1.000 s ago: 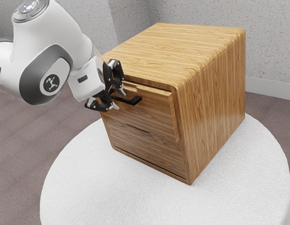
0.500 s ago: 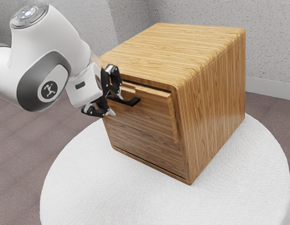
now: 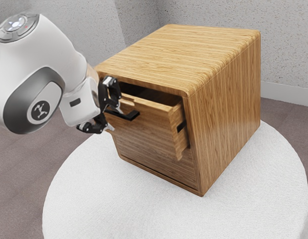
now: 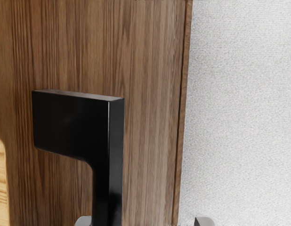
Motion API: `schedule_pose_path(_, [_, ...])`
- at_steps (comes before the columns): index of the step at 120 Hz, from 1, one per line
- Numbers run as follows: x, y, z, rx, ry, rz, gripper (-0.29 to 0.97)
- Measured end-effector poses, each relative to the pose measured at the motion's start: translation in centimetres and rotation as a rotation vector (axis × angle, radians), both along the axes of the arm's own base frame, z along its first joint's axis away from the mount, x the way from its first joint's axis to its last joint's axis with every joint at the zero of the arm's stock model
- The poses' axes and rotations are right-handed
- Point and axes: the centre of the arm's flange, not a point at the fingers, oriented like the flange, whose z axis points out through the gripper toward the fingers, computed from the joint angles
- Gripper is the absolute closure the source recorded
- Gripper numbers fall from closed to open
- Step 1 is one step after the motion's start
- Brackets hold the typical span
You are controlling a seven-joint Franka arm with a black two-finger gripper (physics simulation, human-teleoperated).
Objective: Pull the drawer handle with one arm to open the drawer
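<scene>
Gripper (image 3: 101,105) is released, jaws spread around the black handle (image 3: 125,114); in the wrist view one fingertip (image 4: 84,220) sits just beside the bar, the other apart. Step looks like mid-pull: the top drawer (image 3: 151,124) juts partway out of the wooden cabinet (image 3: 224,99), which sits toward the round white table's (image 3: 144,209) far edge. Next move calls for a straight pull along the drawer's travel, toward the exterior view's left, without slipping off the thin L-shaped bar.
</scene>
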Motion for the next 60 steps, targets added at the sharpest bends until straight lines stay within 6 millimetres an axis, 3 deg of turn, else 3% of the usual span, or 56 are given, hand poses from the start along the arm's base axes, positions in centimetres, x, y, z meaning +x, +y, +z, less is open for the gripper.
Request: schedule_pose_path(60, [-4.1,-0.2,-1.3,0.011,-0.001,0.053,0.45])
